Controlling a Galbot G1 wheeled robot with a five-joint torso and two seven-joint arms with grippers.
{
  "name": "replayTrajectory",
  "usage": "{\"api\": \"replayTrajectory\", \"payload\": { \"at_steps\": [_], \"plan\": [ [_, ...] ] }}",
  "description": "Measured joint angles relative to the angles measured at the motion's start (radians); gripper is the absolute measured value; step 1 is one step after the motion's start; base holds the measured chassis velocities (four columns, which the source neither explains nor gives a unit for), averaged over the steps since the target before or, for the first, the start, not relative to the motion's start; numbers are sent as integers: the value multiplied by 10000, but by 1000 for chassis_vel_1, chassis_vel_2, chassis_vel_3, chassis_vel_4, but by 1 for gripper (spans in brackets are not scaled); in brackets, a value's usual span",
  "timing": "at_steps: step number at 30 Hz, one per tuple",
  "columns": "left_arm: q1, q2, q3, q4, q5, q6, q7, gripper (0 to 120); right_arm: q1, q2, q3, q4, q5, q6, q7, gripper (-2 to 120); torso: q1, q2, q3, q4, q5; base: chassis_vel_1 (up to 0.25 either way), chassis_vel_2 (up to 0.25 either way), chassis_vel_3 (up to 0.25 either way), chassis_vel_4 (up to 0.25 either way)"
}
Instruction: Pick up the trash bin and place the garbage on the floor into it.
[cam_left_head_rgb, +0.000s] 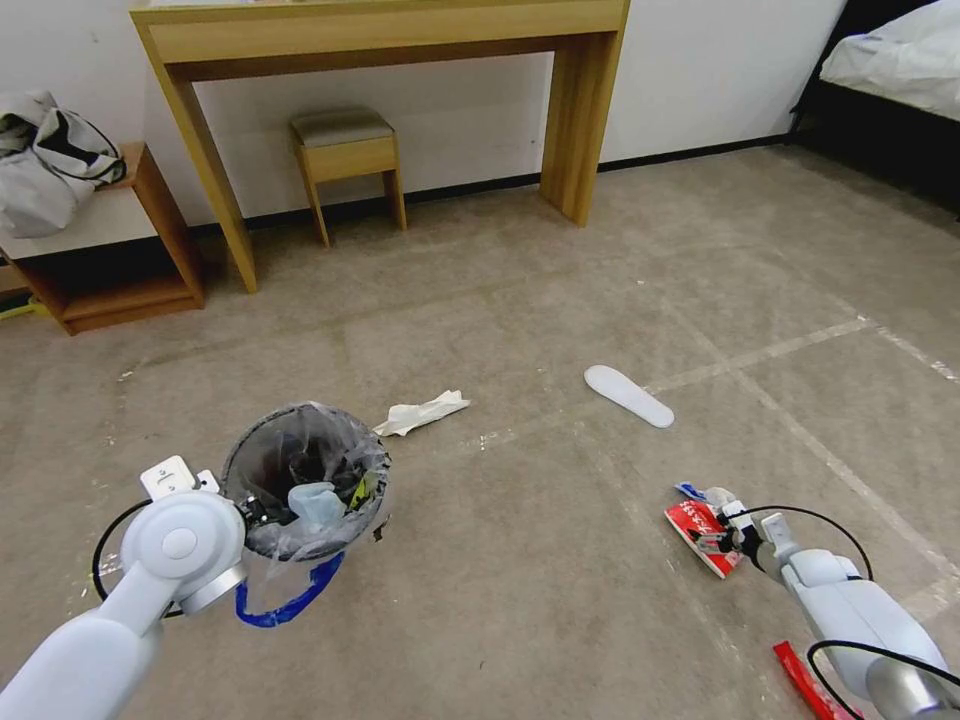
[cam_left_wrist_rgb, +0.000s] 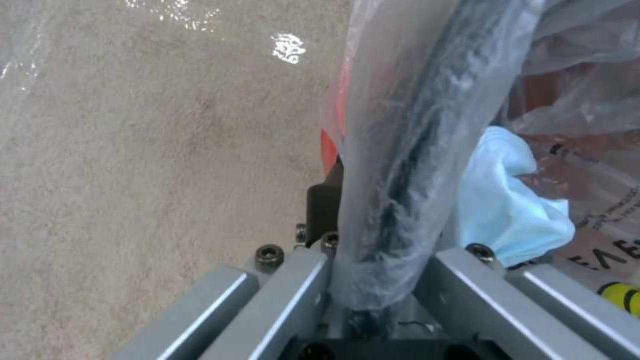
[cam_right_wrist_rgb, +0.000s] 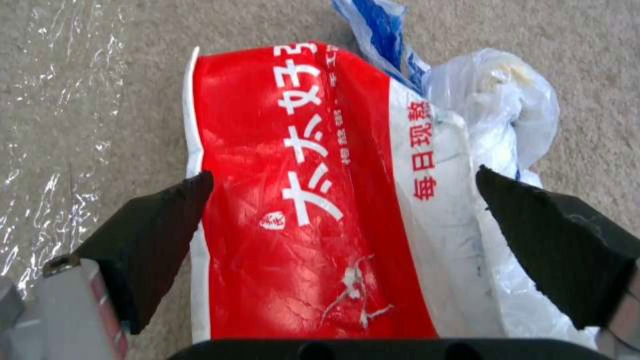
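The trash bin (cam_left_head_rgb: 305, 478), lined with a crinkly clear bag with a blue drawstring loop (cam_left_head_rgb: 290, 600), hangs at the lower left of the floor (cam_left_head_rgb: 520, 560). My left gripper (cam_left_head_rgb: 250, 512) is shut on its rim (cam_left_wrist_rgb: 400, 165); a pale-blue face mask (cam_left_wrist_rgb: 507, 210) lies inside. My right gripper (cam_left_head_rgb: 722, 526) is low over a red-and-white packet (cam_left_head_rgb: 698, 524). In the right wrist view its open fingers (cam_right_wrist_rgb: 167, 225) straddle this packet (cam_right_wrist_rgb: 300, 200), and a crumpled white-and-blue wrapper (cam_right_wrist_rgb: 493, 100) lies beside it. Crumpled white paper (cam_left_head_rgb: 422, 412) lies beyond the bin, and a red wrapper (cam_left_head_rgb: 808, 680) under my right arm.
A flat white insole-shaped piece (cam_left_head_rgb: 628, 395) lies mid-floor by a tape line. A wooden desk (cam_left_head_rgb: 390, 40) with a stool (cam_left_head_rgb: 345, 150) stands at the back wall, a low shelf (cam_left_head_rgb: 110, 260) with a bag to its left, and a bed (cam_left_head_rgb: 890, 60) at the far right.
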Motion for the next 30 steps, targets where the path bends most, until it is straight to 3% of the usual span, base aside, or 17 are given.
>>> {"api": "replayTrajectory", "payload": {
  "at_steps": [16,20,23,30],
  "plan": [
    [-122,7,110,79,26,7,-19,0,-158,105,36,-51,1,-15,-11,100,0,0,0,-1,0,0,0,0,0],
    [-148,-3,137,122,42,21,-18,0,-175,191,30,-127,2,-16,-13,90,0,0,0,-1,0,0,0,0,0],
    [-213,-55,240,175,103,30,-7,0,-175,339,29,-145,39,37,-14,73,0,0,0,-1,0,0,0,0,0],
    [-334,-120,371,289,150,30,-1,0,-167,410,23,-72,90,166,-130,51,0,0,1,-1,0,0,0,0,0]
  ]
}}
